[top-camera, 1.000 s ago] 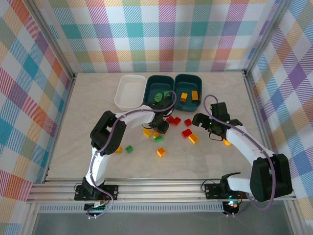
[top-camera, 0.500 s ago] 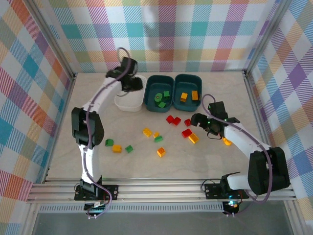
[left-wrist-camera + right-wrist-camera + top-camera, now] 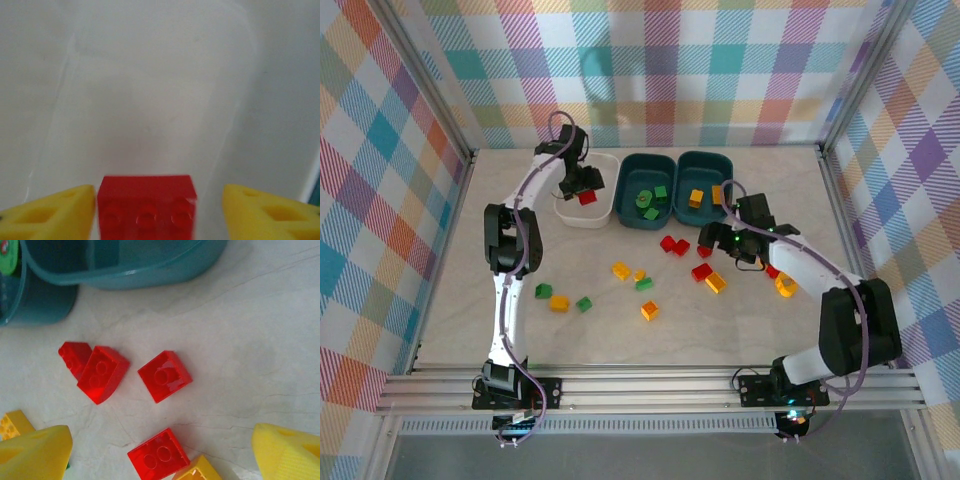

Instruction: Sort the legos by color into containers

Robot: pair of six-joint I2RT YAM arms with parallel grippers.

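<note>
Over the white rounded plastic tub at the far left of the surface, the left gripper stands parted. A small red plastic brick sits between its yellow fingertips, close against the left one, with a clear gap to the right one. Just past the two dark teal plastic tubs, the right gripper hangs wide open above loose red bricks. One of these lies directly between its fingertips.

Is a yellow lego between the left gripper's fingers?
No, the lego between the fingers of the left gripper is red.
</note>
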